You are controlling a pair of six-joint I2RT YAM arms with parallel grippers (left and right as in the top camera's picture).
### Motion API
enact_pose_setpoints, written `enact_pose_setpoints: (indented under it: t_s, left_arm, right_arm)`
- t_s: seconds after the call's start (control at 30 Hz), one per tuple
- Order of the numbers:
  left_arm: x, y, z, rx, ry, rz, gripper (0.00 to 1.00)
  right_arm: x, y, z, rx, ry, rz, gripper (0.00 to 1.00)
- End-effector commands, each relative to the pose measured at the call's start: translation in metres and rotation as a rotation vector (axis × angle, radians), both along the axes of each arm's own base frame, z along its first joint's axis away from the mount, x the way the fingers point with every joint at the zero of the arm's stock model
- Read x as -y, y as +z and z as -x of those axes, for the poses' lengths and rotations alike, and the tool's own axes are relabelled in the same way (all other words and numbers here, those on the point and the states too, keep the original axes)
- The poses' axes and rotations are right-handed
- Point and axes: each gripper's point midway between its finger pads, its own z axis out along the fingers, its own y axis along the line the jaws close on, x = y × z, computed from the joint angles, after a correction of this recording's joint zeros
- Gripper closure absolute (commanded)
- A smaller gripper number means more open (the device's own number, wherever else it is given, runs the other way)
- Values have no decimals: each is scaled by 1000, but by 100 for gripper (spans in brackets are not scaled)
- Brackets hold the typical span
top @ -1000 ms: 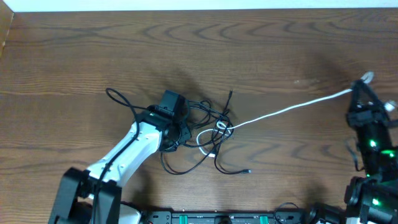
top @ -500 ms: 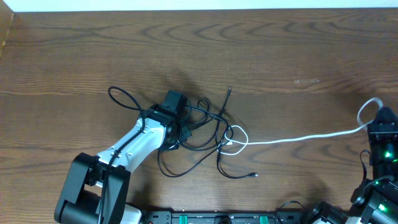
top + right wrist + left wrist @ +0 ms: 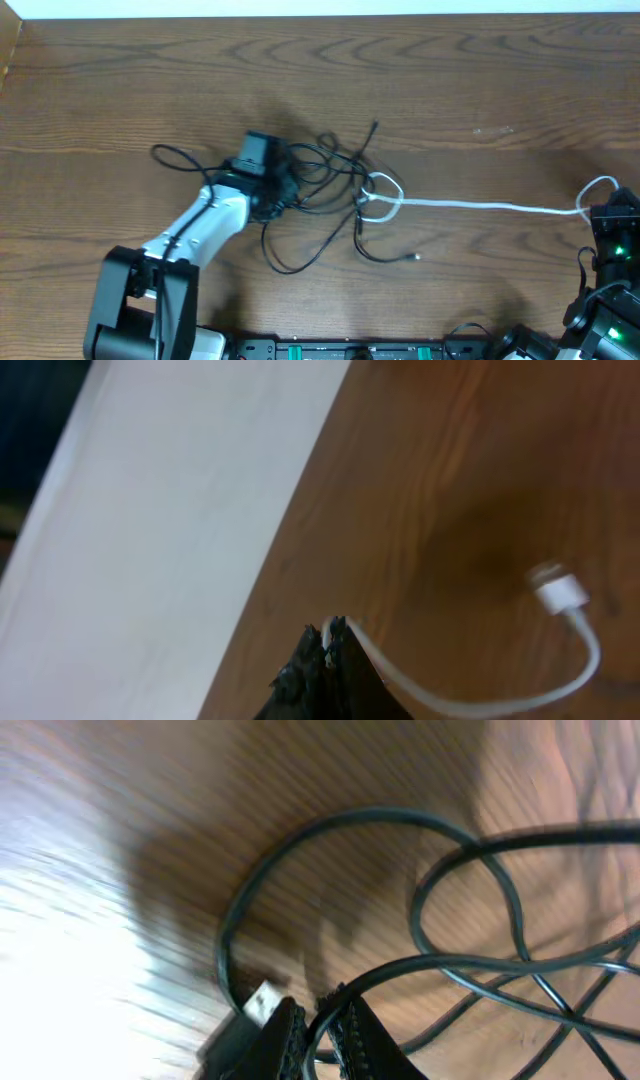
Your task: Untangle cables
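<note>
Left gripper (image 3: 320, 1020): jaws nearly closed, pinching one strand of the black cables (image 3: 322, 168) tangle. Right gripper (image 3: 328, 638): clamped on white cable (image 3: 480, 206), stretched across wooden table (image 3: 450, 80).

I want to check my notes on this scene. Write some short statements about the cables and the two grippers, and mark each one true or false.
1. The right gripper is shut on the white cable. True.
2. The white cable lies fully apart from the black cables. False: its left end loops into their tangle.
3. The left gripper is wide open. False: it is shut on a black cable.
4. The white cable's plug shows beyond the right gripper, not gripped. True.
</note>
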Motion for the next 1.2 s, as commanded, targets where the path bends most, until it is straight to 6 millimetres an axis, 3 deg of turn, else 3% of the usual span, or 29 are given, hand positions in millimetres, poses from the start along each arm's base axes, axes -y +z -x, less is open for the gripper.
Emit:
enact_pose_setpoints:
  t_s: [0.0, 0.13, 0.27, 0.4, 0.47, 0.6, 0.73, 0.83, 1.03, 1.17]
  left_arm:
    - [-41, -3, -6, -42, 174, 2, 87]
    - [-85, -3, -9, -62, 319, 34, 87]
    - [-113, -3, -9, -66, 400, 51, 87]
    - [-125, -3, -7, -64, 408, 43, 87]
    - [-122, -4, -5, -75, 404, 47, 87]
    - [-93, 2, -10, -30, 217, 108, 92]
    - [-36, 24, -19, 128, -164, 242, 92]
    - [0, 33, -11, 214, -416, 277, 92]
    - [35, 33, 3, 215, -553, 274, 92]
    - [55, 33, 13, 181, -574, 297, 92]
  right_arm:
    - [9, 0, 6, -31, -70, 54, 98]
    - [8, -6, 8, -64, -85, 56, 99]
    - [8, -12, 11, -90, -98, 50, 99]
    - [5, -17, 12, -110, -87, 37, 98]
    - [-9, -25, 8, -130, -21, 3, 97]
    - [-54, -39, -3, -166, 202, -58, 67]
    - [-101, -45, -8, -196, 474, -22, 57]
    - [-134, -43, -9, -188, 667, 34, 48]
    - [-187, -42, -3, -156, 947, -4, 43]
    - [-206, -55, -2, -204, 1032, -54, 51]
